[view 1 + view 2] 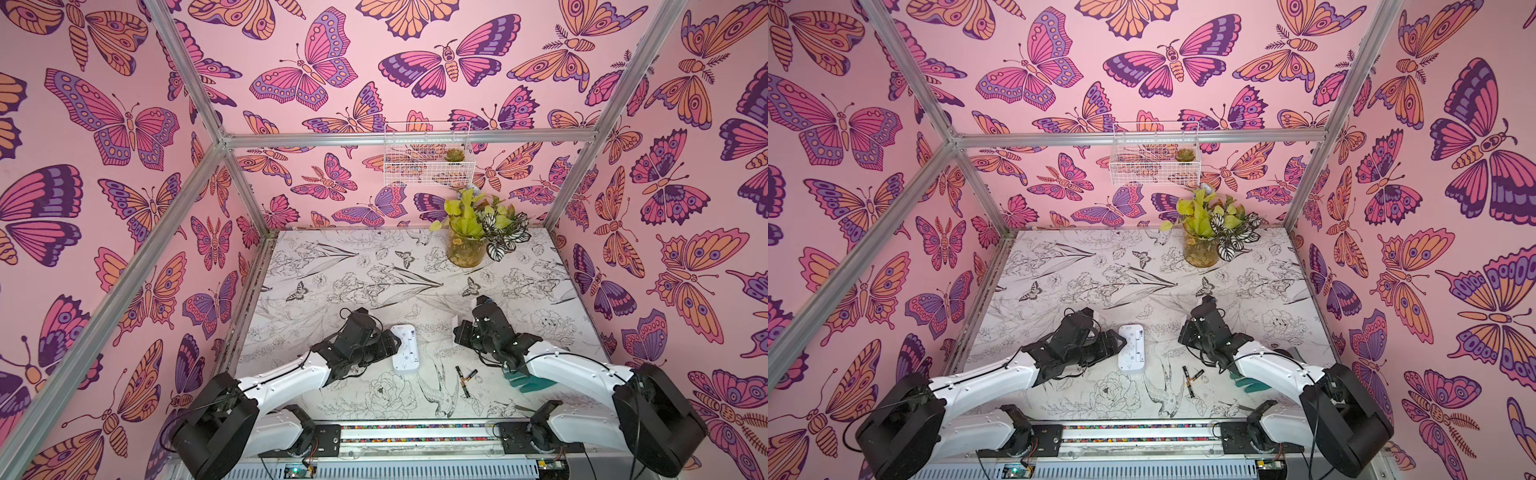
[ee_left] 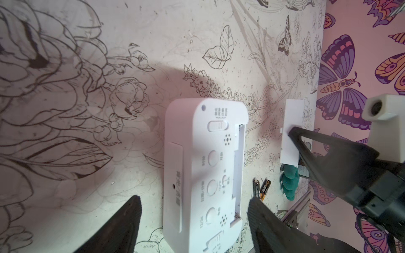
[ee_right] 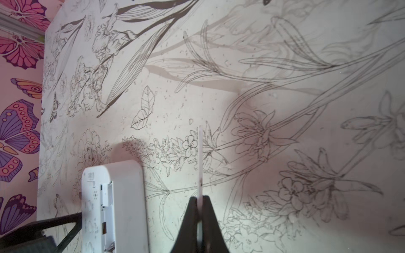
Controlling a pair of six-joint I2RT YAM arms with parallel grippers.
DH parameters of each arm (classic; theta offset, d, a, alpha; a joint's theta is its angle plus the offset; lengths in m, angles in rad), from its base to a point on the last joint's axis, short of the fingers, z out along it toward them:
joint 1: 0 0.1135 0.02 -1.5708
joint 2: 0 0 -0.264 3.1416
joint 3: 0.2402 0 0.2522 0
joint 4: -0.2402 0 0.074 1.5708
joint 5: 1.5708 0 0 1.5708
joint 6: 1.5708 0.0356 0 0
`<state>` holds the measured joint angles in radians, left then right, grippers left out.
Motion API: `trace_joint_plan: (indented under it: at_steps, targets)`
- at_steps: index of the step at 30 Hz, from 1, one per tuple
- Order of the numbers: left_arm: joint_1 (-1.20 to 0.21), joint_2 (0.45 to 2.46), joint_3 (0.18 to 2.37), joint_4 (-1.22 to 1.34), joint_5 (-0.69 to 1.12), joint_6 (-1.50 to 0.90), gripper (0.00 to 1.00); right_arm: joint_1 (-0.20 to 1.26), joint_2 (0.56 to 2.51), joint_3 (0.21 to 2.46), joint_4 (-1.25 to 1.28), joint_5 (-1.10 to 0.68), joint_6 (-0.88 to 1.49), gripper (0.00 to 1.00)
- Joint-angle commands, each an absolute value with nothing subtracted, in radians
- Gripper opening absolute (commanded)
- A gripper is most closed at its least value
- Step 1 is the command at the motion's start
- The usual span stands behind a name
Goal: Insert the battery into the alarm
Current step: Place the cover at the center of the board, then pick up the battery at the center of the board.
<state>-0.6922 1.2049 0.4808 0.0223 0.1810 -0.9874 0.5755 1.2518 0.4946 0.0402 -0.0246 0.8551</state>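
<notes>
The white alarm [image 1: 404, 349] [image 1: 1131, 347] lies back side up mid-table, its battery slot [image 2: 238, 162] uncovered and empty. My left gripper [image 2: 194, 198] [image 1: 395, 338] is open, one finger on each side of the alarm's near end with a gap at each. My right gripper [image 3: 199, 198] [image 1: 457, 332] is shut on a thin white battery cover [image 3: 199, 153] [image 2: 293, 114], held edge-up just right of the alarm [image 3: 122, 197]. Three dark batteries [image 1: 464, 377] [image 1: 1192, 377] [image 2: 260, 188] lie loose on the table between the alarm and the right arm.
A teal glove [image 1: 523, 380] [image 2: 290, 184] lies partly under the right arm. A glass jar of plants [image 1: 465, 249] stands at the back right, below a wire basket [image 1: 428, 153] on the back wall. Pink butterfly walls close three sides.
</notes>
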Motion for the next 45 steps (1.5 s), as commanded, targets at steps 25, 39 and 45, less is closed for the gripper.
trace_joint_plan:
  at_steps: [25,39,45]
  targets:
    - [-0.686,1.137,0.458,-0.055,0.130,-0.968,0.80,0.493,1.153,0.550,-0.395,0.091,0.840,0.39]
    - [-0.687,1.156,0.448,-0.059,0.112,-0.982,0.79,0.938,1.096,0.570,-0.692,0.386,1.324,0.28]
    - [-0.688,1.147,0.440,-0.059,0.111,-0.995,0.79,1.014,1.152,0.588,-0.663,0.390,1.393,0.28]
